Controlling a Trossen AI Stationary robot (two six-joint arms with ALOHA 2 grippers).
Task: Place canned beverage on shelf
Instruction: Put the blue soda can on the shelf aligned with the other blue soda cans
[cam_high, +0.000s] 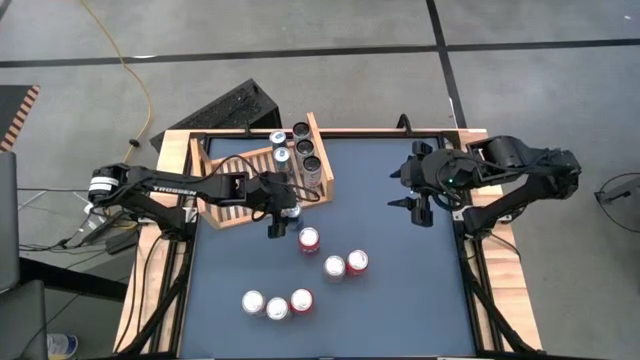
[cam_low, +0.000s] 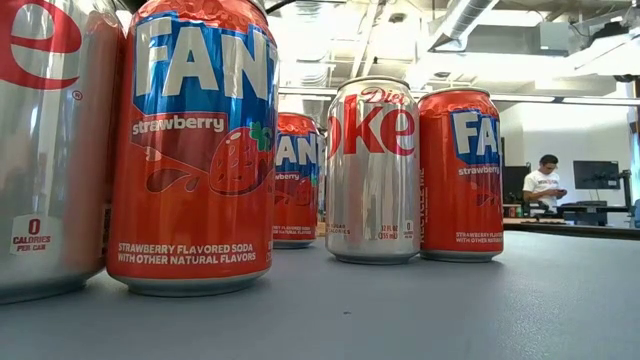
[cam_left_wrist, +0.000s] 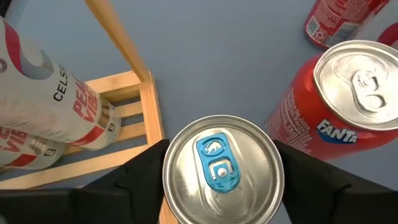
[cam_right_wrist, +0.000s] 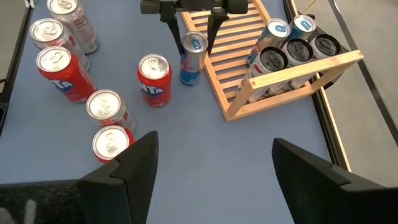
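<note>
A slim can with a blue tab (cam_left_wrist: 221, 168) stands upright on the blue table, just off the near right corner of the light-wood slatted shelf (cam_high: 240, 175). My left gripper (cam_high: 287, 216) slants down over this can, one finger on each side of its top, as the right wrist view also shows (cam_right_wrist: 194, 38). Several cans (cam_high: 297, 148) stand at the shelf's far end. My right gripper (cam_high: 424, 208) hangs open above the table's right side, holding nothing. My left gripper has its two fingers (cam_left_wrist: 140, 174) close against opposite sides of the slim can's upper wall (cam_right_wrist: 194, 53), coming slanting down from the table's left. The can's rim hides the place of contact, so I cannot tell whether they touch. The can stands upright on the table.
A red Fanta can (cam_high: 309, 240) stands right beside the slim can. Several more red and silver cans (cam_high: 345, 264) (cam_high: 277, 304) stand nearer the front edge. A black ridged box (cam_high: 228, 108) lies beyond the shelf. A person (cam_low: 545, 185) sits far behind the table.
</note>
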